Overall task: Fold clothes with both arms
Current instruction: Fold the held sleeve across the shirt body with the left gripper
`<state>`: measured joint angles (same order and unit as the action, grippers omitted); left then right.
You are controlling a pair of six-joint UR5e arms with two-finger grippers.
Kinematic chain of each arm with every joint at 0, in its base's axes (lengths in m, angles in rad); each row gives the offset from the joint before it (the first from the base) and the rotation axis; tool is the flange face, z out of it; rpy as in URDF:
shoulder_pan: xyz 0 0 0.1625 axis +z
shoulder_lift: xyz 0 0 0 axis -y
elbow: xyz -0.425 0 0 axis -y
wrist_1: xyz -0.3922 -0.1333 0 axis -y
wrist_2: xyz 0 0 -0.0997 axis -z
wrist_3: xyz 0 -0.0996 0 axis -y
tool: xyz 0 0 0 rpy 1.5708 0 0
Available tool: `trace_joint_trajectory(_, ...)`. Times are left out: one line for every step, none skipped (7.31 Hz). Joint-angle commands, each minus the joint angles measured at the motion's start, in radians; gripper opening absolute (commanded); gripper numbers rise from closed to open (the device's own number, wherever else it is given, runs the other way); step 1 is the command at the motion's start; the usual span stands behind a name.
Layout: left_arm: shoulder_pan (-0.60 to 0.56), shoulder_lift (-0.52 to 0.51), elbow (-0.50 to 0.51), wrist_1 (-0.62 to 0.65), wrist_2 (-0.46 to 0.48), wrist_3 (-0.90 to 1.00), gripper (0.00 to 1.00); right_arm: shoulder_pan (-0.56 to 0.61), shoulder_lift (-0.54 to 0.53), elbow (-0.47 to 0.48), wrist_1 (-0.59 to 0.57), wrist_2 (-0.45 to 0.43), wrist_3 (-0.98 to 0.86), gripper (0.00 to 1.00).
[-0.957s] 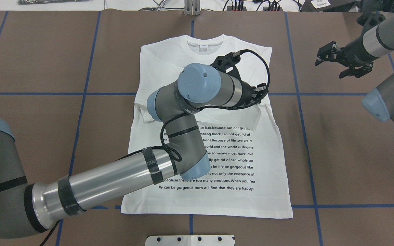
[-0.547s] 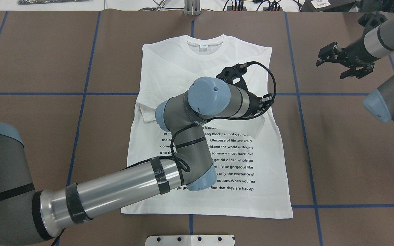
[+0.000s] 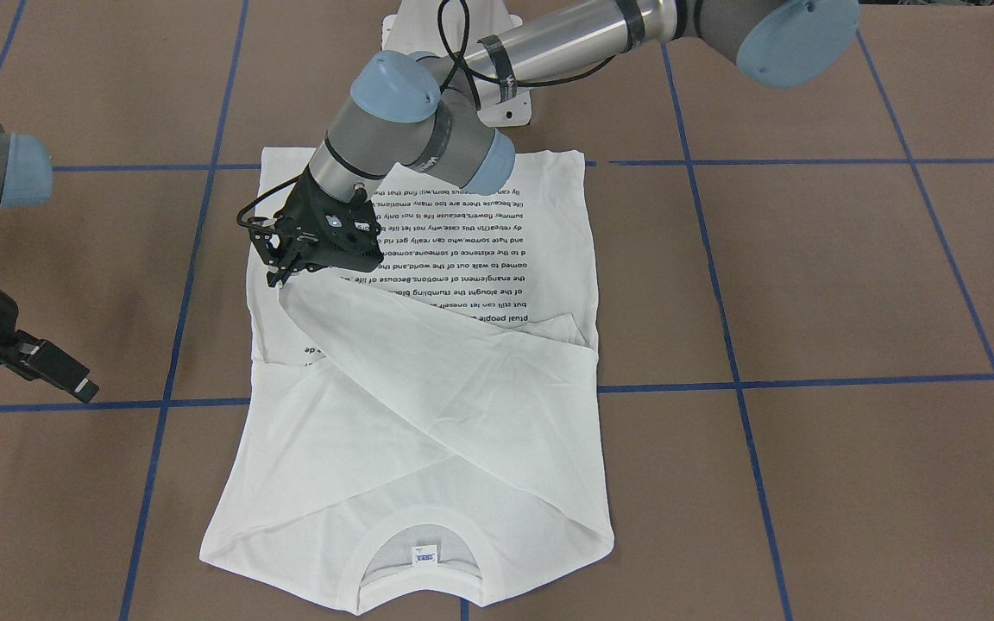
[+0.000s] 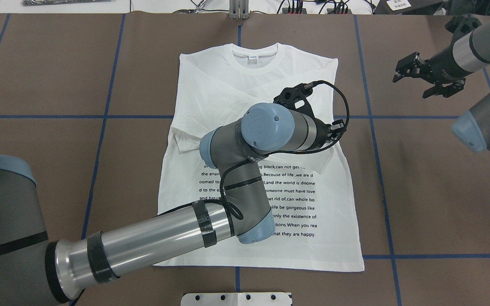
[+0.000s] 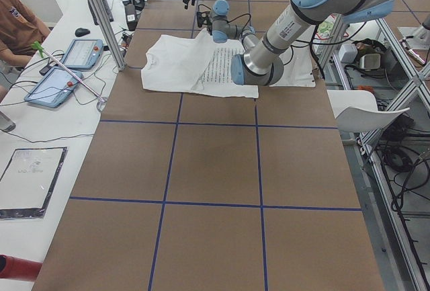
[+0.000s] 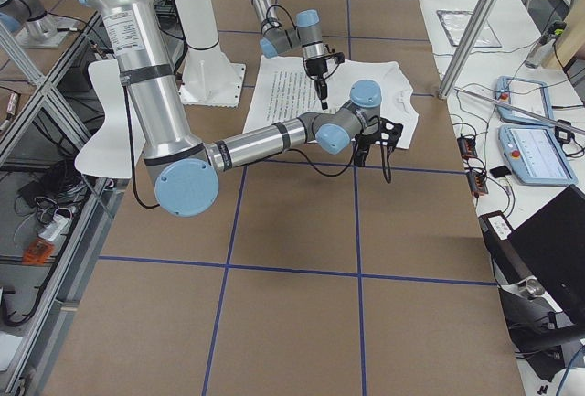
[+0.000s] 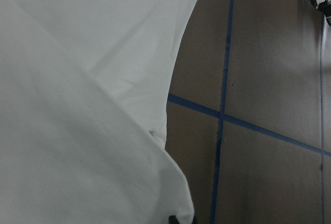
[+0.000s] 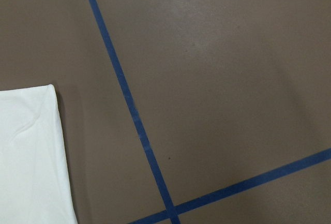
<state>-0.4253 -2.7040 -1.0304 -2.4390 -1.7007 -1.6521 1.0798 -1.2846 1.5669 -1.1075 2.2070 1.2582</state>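
Observation:
The white T-shirt [image 4: 228, 85] lies flat on the brown table, collar [image 4: 254, 54] at the far side and the block of black text [image 4: 296, 191] nearer the robot. One sleeve [image 3: 393, 345] is drawn diagonally across its chest. My left gripper [image 3: 277, 278] is shut on that sleeve's end, just above the shirt's edge on the robot's right side. In the overhead view the wrist [image 4: 270, 127] hides its fingers. White cloth [image 7: 77, 131] fills about the left half of the left wrist view. My right gripper [image 4: 411, 85] hovers open and holds nothing, well off the shirt to the right. The shirt's corner [image 8: 26, 157] shows in the right wrist view.
Blue tape lines [image 4: 368, 114] divide the brown table into squares. The white pedestal base [image 4: 236, 298] stands at the near edge. A side bench with tablets [image 5: 54, 86] and a seated person [image 5: 20, 15] runs along the table's far side.
My left arm has moved nearer and a little toward the robot's right, dragging the sleeve further across the shirt. The right gripper has hardly shifted.

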Motion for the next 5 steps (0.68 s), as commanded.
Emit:
trace_joint_trajectory(0.000,-0.007,0.007,0.000,0.018,0.000,0.03,-0.001,0.004,-0.005,0.000,-0.001,0.001,0.99)
trace_joint_trajectory(0.000,-0.010,0.007,0.000,0.032,-0.002,0.11,-0.001,0.005,-0.005,0.000,-0.001,0.003,0.99)
trace_joint_trajectory(0.000,-0.011,0.010,-0.009,0.053,-0.003,0.17,-0.001,0.005,-0.005,0.000,-0.001,0.003,1.00)
trace_joint_trajectory(0.000,-0.046,0.051,-0.012,0.068,-0.032,0.17,-0.001,0.004,-0.007,0.000,-0.001,0.003,0.99)
trace_joint_trajectory(0.000,-0.075,0.090,-0.032,0.084,-0.052,0.25,-0.001,0.004,-0.005,0.000,-0.001,0.004,1.00)
